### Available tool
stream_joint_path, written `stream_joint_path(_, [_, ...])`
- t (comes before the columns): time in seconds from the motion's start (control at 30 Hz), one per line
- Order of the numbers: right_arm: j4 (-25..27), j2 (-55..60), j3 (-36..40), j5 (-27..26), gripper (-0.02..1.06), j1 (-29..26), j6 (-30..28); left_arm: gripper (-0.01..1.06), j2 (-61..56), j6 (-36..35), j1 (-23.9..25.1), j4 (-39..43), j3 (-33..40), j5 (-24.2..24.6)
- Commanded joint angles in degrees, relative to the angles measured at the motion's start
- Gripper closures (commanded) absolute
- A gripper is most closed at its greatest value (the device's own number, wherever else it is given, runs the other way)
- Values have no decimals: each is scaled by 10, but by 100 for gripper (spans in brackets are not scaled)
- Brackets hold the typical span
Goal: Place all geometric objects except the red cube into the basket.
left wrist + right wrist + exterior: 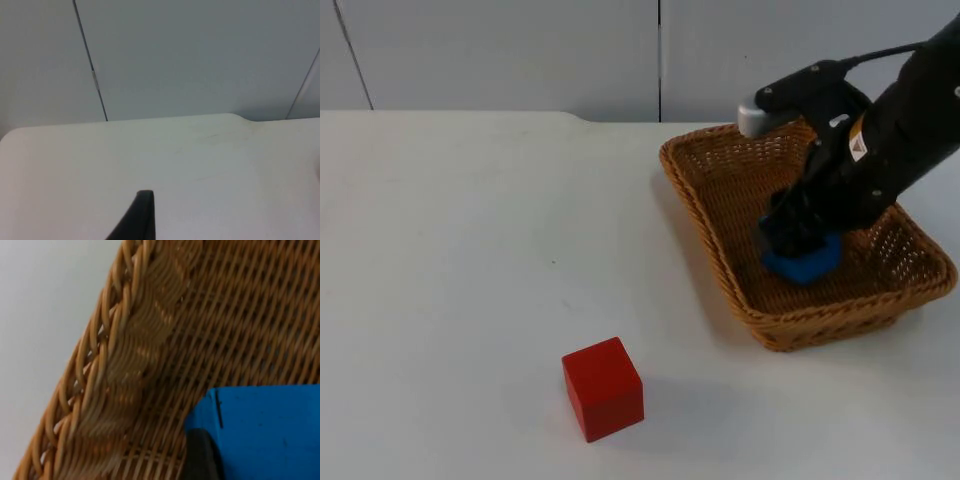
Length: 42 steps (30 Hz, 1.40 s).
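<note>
The wicker basket (720,215) stands on the white table (470,230) and serves here as the landmark. The right arm reaches down into the basket from above its far side, and the right gripper (798,240) sits low inside it, over the woven floor and closer to the basket's near wall than to its far wall. A blue geometric block (807,262) lies in the basket directly under that gripper, touching the floor as far as can be seen, with its near edges sticking out below the black fingers. In the right wrist view the blue block (265,430) shows a flat face with angled edges against the basket weave (150,365), and a dark fingertip (200,455) lies against the block's edge, so the gripper is in contact with the block; whether its fingers are clamped on it or have parted cannot be told from the pictures. The red cube (603,388) stands on the table outside the basket, well apart from it, off the basket's near left corner and nearer the table's front edge. The left arm waits away from the basket; in the left wrist view a black fingertip (140,215) of the left gripper hangs over bare table top with the grey partition wall (200,55) beyond, and how far that gripper is open cannot be told.
</note>
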Motion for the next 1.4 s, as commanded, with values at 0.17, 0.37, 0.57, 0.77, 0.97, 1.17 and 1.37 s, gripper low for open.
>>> stream_joint_path(0.17, [-5,-16,-4,7,46,-2,7,0,-1,2,1,-3,1,0])
stream_joint_path(0.37, [-3,-34,-4,9,0,-2,7,0,-1,2,1,-3,1,1])
stream_joint_path(0.57, [-3,-107,-4,4,0,-2,16,0,-1,2,1,-2,1,2])
stream_joint_path(0.77, [-4,-255,-13,10,0,-14,20,0,-1,2,1,-2,1,1])
stream_joint_path(0.97, [-3,-397,-37,69,0,-83,32,0,-1,2,1,-3,1,-4])
stream_joint_path(1.17, [-3,-477,-37,148,0,-194,25,0,0,2,1,-3,1,-6])
stream_joint_path(1.37, [186,-516,-16,161,0,-339,-132,0,0,2,1,-9,1,-24])
